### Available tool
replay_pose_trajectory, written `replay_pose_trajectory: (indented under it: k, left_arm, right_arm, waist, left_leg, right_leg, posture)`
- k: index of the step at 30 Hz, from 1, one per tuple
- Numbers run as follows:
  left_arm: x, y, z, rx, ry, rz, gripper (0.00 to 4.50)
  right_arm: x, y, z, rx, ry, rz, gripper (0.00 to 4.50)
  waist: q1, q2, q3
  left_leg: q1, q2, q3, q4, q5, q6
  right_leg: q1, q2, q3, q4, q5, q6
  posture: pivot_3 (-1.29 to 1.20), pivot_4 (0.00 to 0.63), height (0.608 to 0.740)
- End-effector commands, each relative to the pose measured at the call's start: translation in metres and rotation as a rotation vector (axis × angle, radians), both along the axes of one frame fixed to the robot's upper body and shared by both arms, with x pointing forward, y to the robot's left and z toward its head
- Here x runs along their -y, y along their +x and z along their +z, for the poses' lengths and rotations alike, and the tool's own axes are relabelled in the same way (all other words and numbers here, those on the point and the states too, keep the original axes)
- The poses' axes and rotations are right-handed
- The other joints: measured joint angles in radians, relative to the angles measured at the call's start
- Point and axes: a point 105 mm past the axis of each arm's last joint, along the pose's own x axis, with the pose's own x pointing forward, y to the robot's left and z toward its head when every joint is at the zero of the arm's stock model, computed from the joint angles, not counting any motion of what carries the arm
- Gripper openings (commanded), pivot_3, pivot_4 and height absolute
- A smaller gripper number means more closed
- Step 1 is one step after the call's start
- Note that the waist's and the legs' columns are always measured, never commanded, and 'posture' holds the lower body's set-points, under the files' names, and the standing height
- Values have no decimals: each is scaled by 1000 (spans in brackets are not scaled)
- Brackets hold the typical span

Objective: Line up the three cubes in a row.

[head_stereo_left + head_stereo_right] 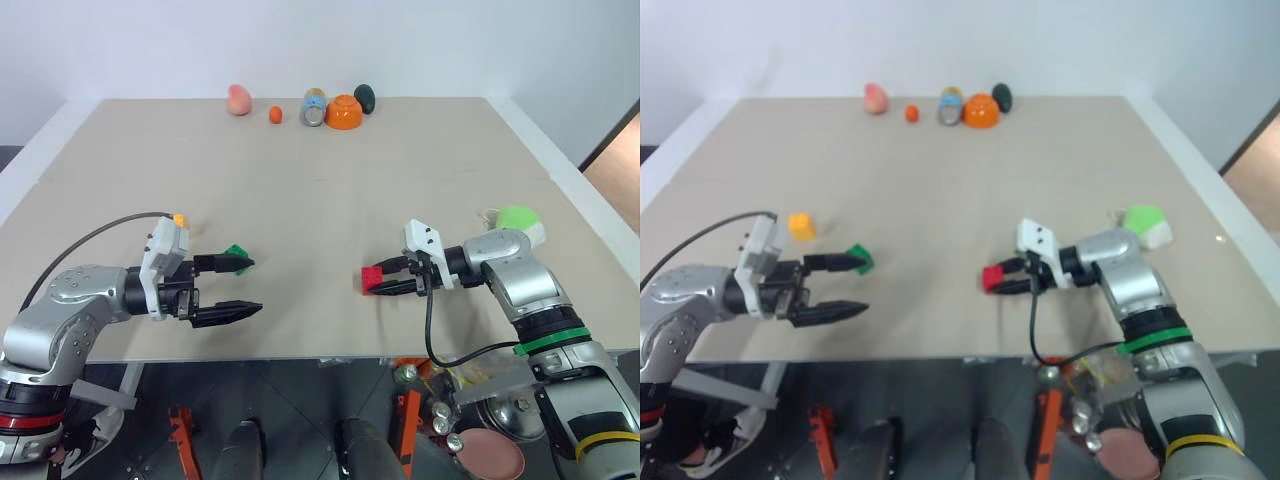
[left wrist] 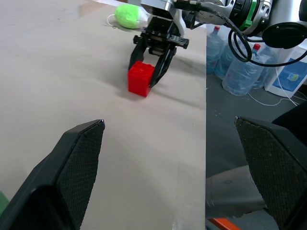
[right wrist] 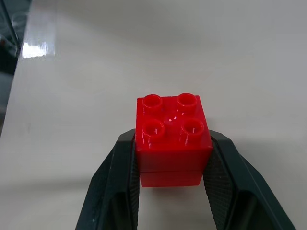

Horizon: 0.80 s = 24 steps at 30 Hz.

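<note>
Near the table's front edge, right of centre, the right gripper [image 1: 385, 283] clamps the red cube [image 3: 172, 139] between both fingers. The left gripper [image 1: 240, 288] stands wide open and empty beside the green cube [image 1: 860, 259], with the yellow-orange cube [image 1: 800, 226] just beyond, toward the left edge. Best carry red low toward those two, studs kept up, and set it down square on their line before letting go.

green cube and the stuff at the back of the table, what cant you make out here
- green cube: the open left gripper's upper finger hides part of it; contact cannot be told.
- yellow-orange cube: in the left eye view, mostly hidden behind that gripper's white mount.
- Far-edge items, such as the small orange ball: too small for detail.
</note>
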Motion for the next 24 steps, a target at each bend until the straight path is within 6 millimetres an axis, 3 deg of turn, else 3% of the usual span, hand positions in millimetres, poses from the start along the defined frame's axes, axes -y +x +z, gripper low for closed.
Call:
replay_pose_trajectory:
  k: [1, 9, 17, 24]
  left_arm:
    - [-6, -1, 7, 39, 1, 23, 4500]
    - [-10, -1, 7, 2, -31, 32, 4500]
    - [-7, -2, 7, -7, -42, 27, 4500]
    - [-4, -2, 9, -12, -64, 23, 4500]
  right_arm:
    - [3, 3, 12, 49, -19, 31, 1241]
    - [7, 7, 16, 51, -10, 32, 1241]
    - [3, 10, 4, 45, 2, 20, 1241]
    - [-18, 21, 23, 60, 117, 16, 1241]
  waist:
    - [0, 0, 0]
    - [0, 0, 0]
    - [-1, 0, 0]
    - [-9, 0, 0]
  left_leg:
    - [0, 0, 0, 0, 0, 0]
    - [0, 0, 0, 0, 0, 0]
    - [1, 0, 1, 0, 0, 0]
    - [4, 2, 3, 0, 1, 0]
  right_leg:
    - [0, 0, 0, 0, 0, 0]
    - [0, 0, 0, 0, 1, -1]
    - [1, 0, 0, 0, 1, -1]
    - [1, 1, 0, 1, 3, -3]
  posture:
    - [0, 150, 738]
    - [0, 150, 738]
    - [0, 150, 738]
    - [0, 150, 738]
